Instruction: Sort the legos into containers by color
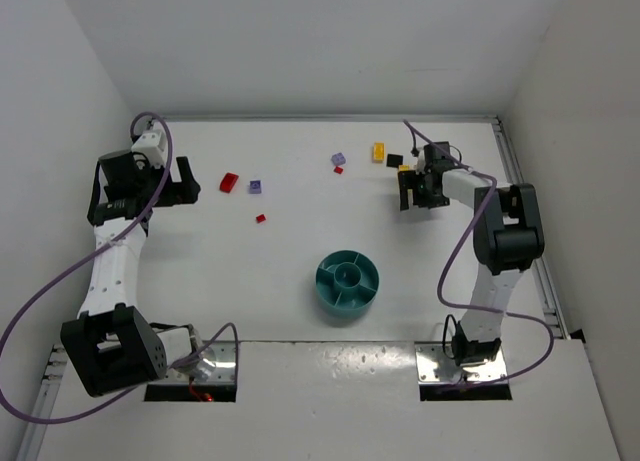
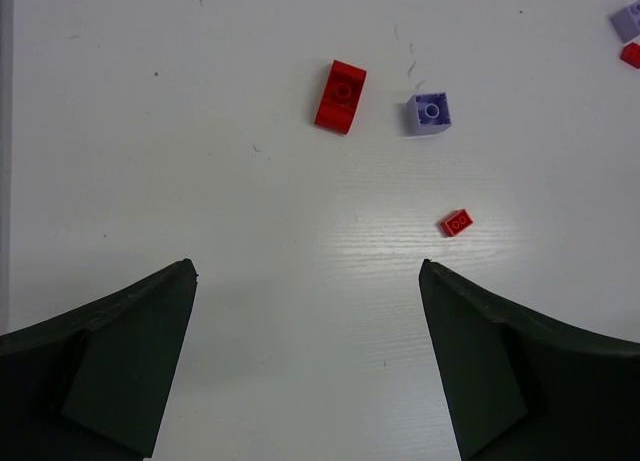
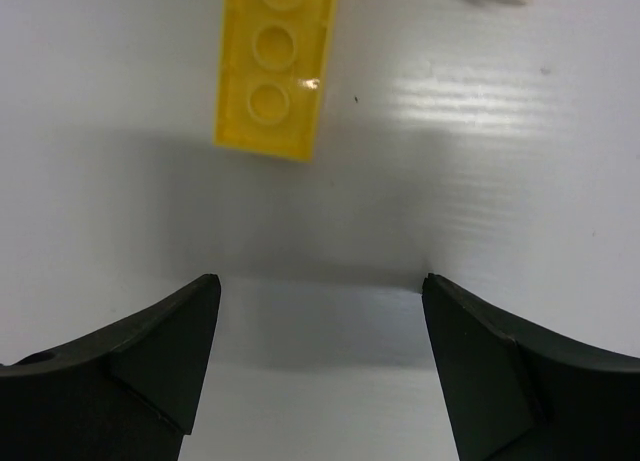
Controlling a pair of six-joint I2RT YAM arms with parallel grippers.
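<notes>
While right tool (image 3: pixel 320 281) hovers low, spread wide, yellow lego (image 3: pixel 275 66) lies ahead.

Bright light; table (image 2: pixel 400 251) glare; right wrist perhaps soft.

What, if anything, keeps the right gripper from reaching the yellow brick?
Probably nothing; it looks reachable. The right gripper is open, and the yellow brick lies just ahead of it, slightly left of centre, with only bare table between.
</notes>
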